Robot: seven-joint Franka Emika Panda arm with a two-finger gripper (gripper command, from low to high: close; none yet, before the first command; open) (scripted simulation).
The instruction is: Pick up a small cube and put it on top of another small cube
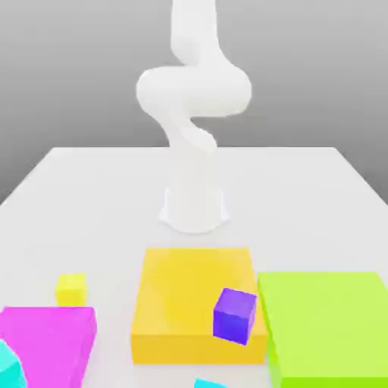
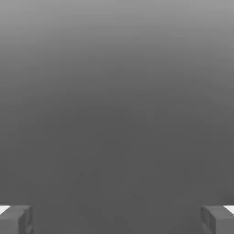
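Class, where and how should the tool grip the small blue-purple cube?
Probably by two opposite upright side faces, coming from above: the small blue-purple cube shows flat sides and an uncovered top. It sits turned, so the tool should likely turn to match.

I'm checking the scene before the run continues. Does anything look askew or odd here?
Yes: the purple cube, toward the exterior view's right, looks tilted against the orange block; its edges don't line up with the block's. Nothing looks spilled or damaged.
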